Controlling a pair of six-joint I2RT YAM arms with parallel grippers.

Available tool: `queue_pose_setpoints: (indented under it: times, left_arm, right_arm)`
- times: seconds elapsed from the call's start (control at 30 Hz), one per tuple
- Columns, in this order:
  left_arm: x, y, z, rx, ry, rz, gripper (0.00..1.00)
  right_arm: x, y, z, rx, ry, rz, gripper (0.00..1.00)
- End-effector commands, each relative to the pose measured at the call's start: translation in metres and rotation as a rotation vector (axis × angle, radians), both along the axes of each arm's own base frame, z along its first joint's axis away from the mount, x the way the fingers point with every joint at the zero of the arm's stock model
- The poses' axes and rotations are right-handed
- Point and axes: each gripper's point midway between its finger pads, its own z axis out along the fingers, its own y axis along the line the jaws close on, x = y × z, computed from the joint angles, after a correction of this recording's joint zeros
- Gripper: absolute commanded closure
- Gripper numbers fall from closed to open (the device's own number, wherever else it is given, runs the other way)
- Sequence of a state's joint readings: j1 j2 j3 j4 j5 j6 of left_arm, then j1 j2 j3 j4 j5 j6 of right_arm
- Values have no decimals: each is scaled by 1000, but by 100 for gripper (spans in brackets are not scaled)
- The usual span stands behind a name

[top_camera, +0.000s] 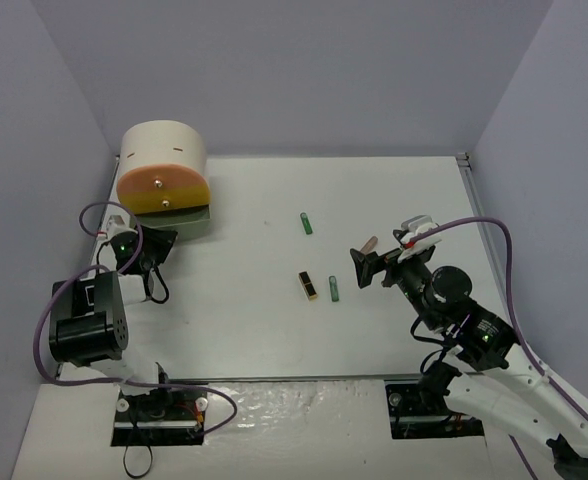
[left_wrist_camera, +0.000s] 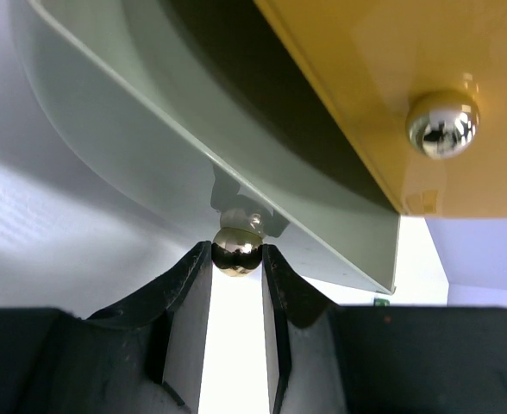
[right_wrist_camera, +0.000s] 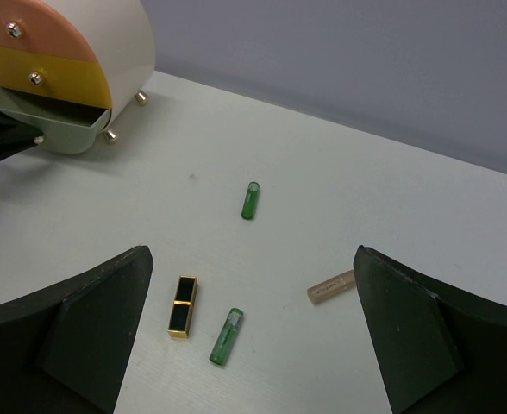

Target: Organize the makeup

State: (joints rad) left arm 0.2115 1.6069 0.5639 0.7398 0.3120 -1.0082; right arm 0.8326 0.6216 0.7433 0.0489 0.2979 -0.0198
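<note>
Two green tubes lie on the table, one farther (top_camera: 305,223) (right_wrist_camera: 250,200) and one nearer (top_camera: 334,290) (right_wrist_camera: 225,336). A gold-black tube (top_camera: 308,285) (right_wrist_camera: 183,306) lies beside the nearer one. A beige tube (top_camera: 370,243) (right_wrist_camera: 332,286) lies to the right. My right gripper (top_camera: 359,265) (right_wrist_camera: 253,345) is open and empty above them. My left gripper (top_camera: 164,242) (left_wrist_camera: 237,259) is shut on the metal knob (left_wrist_camera: 237,248) of the green drawer (top_camera: 182,214) (left_wrist_camera: 236,164), which stands pulled out of the cream drum-shaped box (top_camera: 164,165) (right_wrist_camera: 72,52).
The box also has a pink drawer (right_wrist_camera: 12,30) and a yellow drawer (top_camera: 164,183) (right_wrist_camera: 59,82), both closed, each with a metal knob (left_wrist_camera: 442,123). The box stands on small round feet (right_wrist_camera: 109,135) at the back left. Grey walls enclose the table.
</note>
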Motion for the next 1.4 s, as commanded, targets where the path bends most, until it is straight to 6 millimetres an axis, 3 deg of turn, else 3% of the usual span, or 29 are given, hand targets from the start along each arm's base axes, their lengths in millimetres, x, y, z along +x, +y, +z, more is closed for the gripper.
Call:
queue_pose_setpoints:
  times: [0.0, 0.6, 1.07, 1.23, 1.3, 1.37]
  left_arm:
    - [-4, -1, 42, 28, -125, 6, 98]
    - [-59, -9, 27, 30, -54, 19, 97]
    - [-71, -12, 16, 24, 11, 12, 52]
    - [-81, -15, 32, 32, 18, 0, 38]
    - [-84, -14, 49, 55, -5, -1, 34]
    - [-96, -15, 50, 66, 43, -4, 28]
  right_arm:
    - [2, 7, 22, 63, -56, 14, 0]
    - [4, 13, 18, 59, -40, 29, 0]
    - [6, 17, 13, 50, -21, 35, 0]
    - [7, 18, 11, 43, -12, 34, 0]
    - [7, 19, 8, 36, -6, 34, 0]
    - [7, 20, 8, 55, 8, 31, 0]
